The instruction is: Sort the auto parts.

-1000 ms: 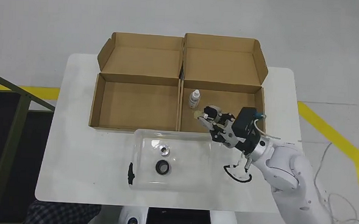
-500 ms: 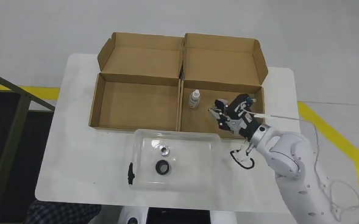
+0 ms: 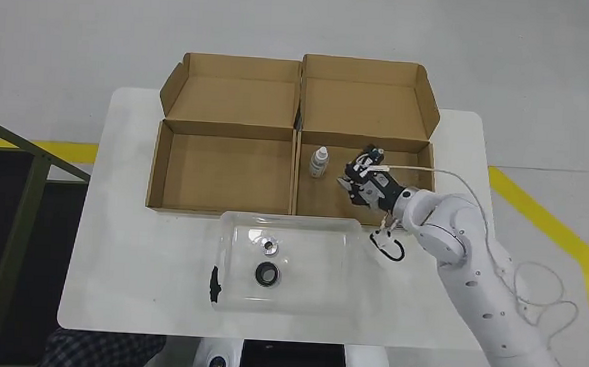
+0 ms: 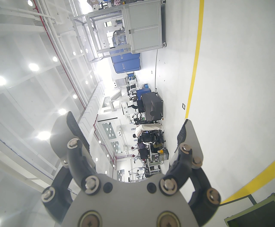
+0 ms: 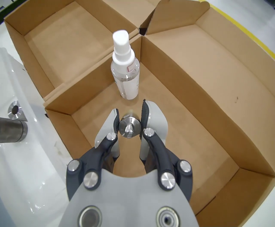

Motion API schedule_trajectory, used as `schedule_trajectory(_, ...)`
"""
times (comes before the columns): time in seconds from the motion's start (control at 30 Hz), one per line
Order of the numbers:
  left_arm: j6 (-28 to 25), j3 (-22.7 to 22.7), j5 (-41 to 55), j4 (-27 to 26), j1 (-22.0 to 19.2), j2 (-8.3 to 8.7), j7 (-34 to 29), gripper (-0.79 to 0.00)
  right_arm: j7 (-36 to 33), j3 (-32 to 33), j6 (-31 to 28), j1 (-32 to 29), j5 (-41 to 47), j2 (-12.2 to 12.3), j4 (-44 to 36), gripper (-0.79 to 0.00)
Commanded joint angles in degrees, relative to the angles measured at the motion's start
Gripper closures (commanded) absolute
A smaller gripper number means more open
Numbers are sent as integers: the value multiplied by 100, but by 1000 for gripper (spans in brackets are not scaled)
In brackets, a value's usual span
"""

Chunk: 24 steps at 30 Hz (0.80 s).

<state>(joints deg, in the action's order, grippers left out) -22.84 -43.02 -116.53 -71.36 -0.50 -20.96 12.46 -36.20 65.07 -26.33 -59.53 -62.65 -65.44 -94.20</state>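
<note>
Top view: a steel fitting (image 5: pixel 129 128) hangs over the right-hand carton (image 3: pixel 319 197), held by the right gripper (image 3: pixel 360 182), jaws clenched on it.
The spray bottle (image 3: pixel 319 163) stands upright at about 10 o'clock of the jaws, just beside them. The fitting, short, round and bright, lies with its axis back along the jaws. The left gripper (image 4: pixel 127 120), jaws released, grips nothing, so the right arm is judged nearer.

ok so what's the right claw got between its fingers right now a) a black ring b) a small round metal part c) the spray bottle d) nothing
b: the right wrist view shows the claw shut on a small round metal part above the floor of the cardboard box, with the spray bottle standing apart beyond it.
</note>
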Motion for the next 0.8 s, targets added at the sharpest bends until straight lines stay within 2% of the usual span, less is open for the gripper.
schedule_trajectory(0.0, 0, 0, 0, 0, 0, 0, 0, -785, -61, -104, 38, 117, -50, -21, 128, 0)
schedule_trajectory(0.43, 0, 0, 0, 0, 0, 0, 0, -785, -281, -617, 141, 698, -191, -162, 961, 0)
schedule_trajectory(0.53, 0, 0, 0, 0, 0, 0, 0, -785, -288, -683, 133, 774, -178, -185, 1079, -129)
schedule_trajectory(0.6, 0, 0, 0, 0, 0, 0, 0, -785, -274, -718, 143, 813, -172, -200, 1134, -268)
schedule_trajectory(0.63, 0, 0, 0, 0, 0, 0, 0, -785, -272, -729, 151, 829, -165, -206, 1155, -462)
schedule_trajectory(0.67, 0, 0, 0, 0, 0, 0, 0, -785, -260, -735, 164, 840, -149, -212, 1168, -733)
schedule_trajectory(0.7, 0, 0, 0, 0, 0, 0, 0, -785, -247, -736, 181, 852, -135, -217, 1169, -785)
schedule_trajectory(0.77, 0, 0, 0, 0, 0, 0, 0, -785, -221, -721, 207, 854, -129, -220, 1128, -785)
